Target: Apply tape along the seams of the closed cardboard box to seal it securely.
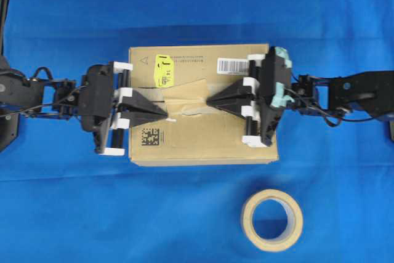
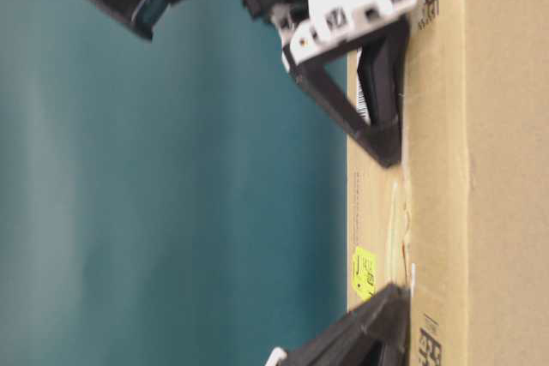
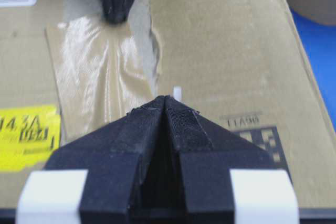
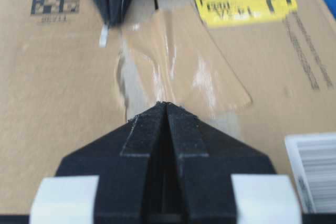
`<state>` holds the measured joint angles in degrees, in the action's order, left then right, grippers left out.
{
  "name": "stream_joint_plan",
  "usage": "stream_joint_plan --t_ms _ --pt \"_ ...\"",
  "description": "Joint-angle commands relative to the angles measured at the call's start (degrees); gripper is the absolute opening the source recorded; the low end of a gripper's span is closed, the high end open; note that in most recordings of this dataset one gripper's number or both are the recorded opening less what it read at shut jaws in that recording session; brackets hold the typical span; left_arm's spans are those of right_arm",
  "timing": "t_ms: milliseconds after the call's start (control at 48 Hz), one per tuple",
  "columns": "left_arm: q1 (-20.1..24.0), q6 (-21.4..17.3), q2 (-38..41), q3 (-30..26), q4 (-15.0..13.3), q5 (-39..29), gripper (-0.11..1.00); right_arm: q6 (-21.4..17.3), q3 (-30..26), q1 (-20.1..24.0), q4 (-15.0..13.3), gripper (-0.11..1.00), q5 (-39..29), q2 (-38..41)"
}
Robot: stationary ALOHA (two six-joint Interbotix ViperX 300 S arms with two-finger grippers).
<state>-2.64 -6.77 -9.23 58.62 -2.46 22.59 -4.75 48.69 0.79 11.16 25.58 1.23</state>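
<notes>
Closed black left gripper (image 3: 167,100) fingertips rest at one end of small glossy tan tape strip (image 3: 97,72) | closed right gripper (image 4: 167,106) at the other, neither holding | strip lies askew across dark seam (image 1: 161,95) on brown cardboard box (image 1: 203,140), long axis running gripper to gripper | likely thin, limp, sticky: press its ends and rub flat.

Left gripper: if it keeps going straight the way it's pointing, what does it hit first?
Judging from the overhead and wrist views, the left gripper, jaws shut, points along the box top toward the right gripper. The tape lying over the seam comes first, then probably the right gripper's tips. Its height above the cardboard box is unclear.
</notes>
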Motion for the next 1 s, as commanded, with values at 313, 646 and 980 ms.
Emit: stream_joint_plan --t_ms 313,646,980 --pt "0.26 -0.18 -5.89 -2.20 0.09 -1.49 0.00 1.49 0.44 0.35 0.00 0.01 -1.67 -10.02" --pt "1.14 -1.93 -19.60 -1.76 0.18 -10.55 0.00 6.24 2.02 0.00 -0.44 0.01 -14.50 -28.04" --pt "1.58 -0.79 -39.73 8.00 0.18 -17.58 0.00 6.33 12.30 -0.09 -0.35 0.01 -26.37 -47.90"
